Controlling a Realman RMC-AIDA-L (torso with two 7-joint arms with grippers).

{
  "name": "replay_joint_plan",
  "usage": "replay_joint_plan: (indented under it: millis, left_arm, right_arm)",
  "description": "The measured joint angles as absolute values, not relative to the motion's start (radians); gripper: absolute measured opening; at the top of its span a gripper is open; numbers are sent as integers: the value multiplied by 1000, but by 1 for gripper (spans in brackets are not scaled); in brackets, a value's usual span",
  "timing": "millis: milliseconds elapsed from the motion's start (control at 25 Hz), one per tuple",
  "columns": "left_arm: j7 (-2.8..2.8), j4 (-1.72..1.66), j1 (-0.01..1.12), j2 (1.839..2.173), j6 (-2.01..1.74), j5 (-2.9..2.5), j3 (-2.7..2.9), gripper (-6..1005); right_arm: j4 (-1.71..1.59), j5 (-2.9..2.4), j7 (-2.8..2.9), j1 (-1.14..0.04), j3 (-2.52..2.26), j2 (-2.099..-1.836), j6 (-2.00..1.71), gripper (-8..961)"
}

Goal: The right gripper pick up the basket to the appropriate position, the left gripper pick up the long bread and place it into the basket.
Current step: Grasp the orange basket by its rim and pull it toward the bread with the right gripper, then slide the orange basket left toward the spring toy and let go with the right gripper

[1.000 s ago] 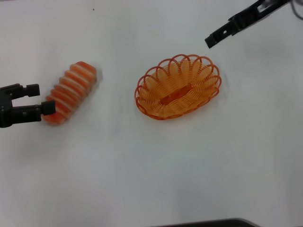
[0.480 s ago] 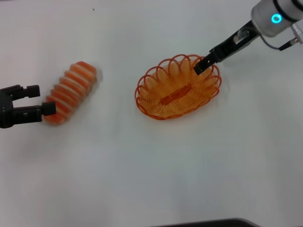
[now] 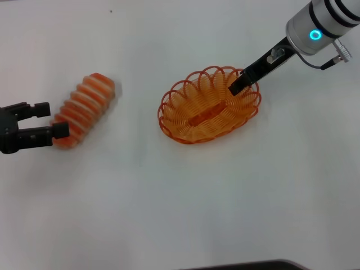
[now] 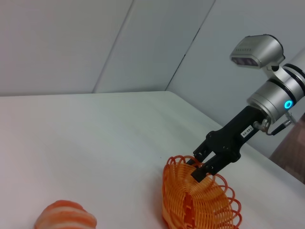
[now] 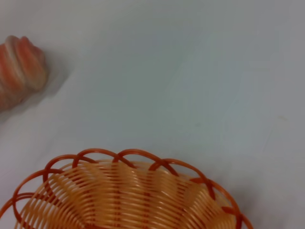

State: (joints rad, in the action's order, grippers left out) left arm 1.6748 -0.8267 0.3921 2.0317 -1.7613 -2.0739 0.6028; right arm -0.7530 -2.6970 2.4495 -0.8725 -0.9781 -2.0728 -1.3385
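The right gripper [image 3: 237, 85] reaches over the far right rim of the basket [image 3: 194, 130], its fingers still mostly open astride the scalloped wire, apparently not yet clamped on it. The basket sits mid-table, well apart from the long bread [image 3: 84, 108], which lies to the left. The left gripper [image 3: 52, 119] waits open at the loaf's near end, holding nothing. A sound grasp here likely means closing squarely on a rim loop, then lifting level so the light basket does not tip or slip.
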Motion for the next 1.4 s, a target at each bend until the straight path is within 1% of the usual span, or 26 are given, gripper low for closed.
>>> replay_joint_plan:
  millis: [80,280,520,720,920,1040,1160,1400]
  left_arm:
    - [1677,-827,391,2032,-1761,-2074,603,937]
    - [1678,-828,391,2035,-1760,-2074,603,937]
    - [1680,-831,391,2036,-1759,-2074,603,937]
    - [1680,-831,390,2035,-1759,-2074,603,937]
    - [1680,-832,387,2033,-1759,-2074,600,936]
    - [1678,-830,390,2031,-1753,-2074,602,936]
    - [1679,-833,395,2029,-1749,-2074,603,936]
    - [1681,-834,406,2026,-1748,-2074,603,936]
  right_arm:
    - [-753,-2696,2450,-870,-978,-2073,-1338,525]
    - [-757,-2696,2450,-868,-974,-2072,-1340,282]
    - [-763,-2677,2443,-867,-960,-2065,-1358,167]
    - [-765,-2606,2391,-855,-872,-2046,-1412,72]
    - [-757,-2424,2328,-800,-770,-2015,-1474,58]
    - [-733,-2319,2321,-760,-754,-2002,-1480,59]
    - [-694,-2268,2330,-731,-744,-1998,-1463,61]
    - [-606,-2265,2351,-685,-720,-1999,-1352,53]
